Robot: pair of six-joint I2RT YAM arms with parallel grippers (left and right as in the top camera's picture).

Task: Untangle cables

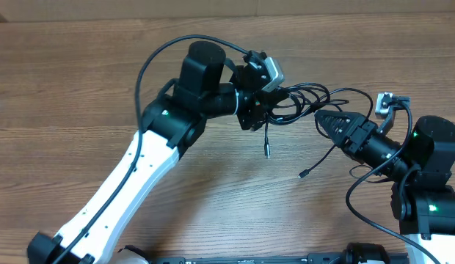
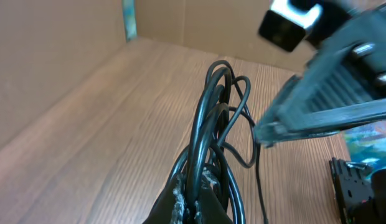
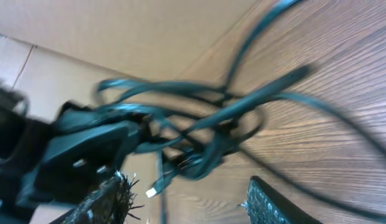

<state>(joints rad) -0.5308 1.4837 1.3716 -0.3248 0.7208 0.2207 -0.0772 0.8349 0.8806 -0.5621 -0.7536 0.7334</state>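
The cables are a tangle of thin black cords held up off the wooden table between the two arms. My left gripper is shut on the bundle; in the left wrist view its fingertips pinch several strands of the cables that loop upward. Two loose ends with plugs hang down toward the table. My right gripper points at the tangle from the right. In the right wrist view it stands open, the cables just ahead of the jaws and a small plug dangling between the fingers.
The table is bare wood, with a cardboard wall along its far side. The left arm's own thick wire arcs above its wrist. The right arm's wiring loops near its base.
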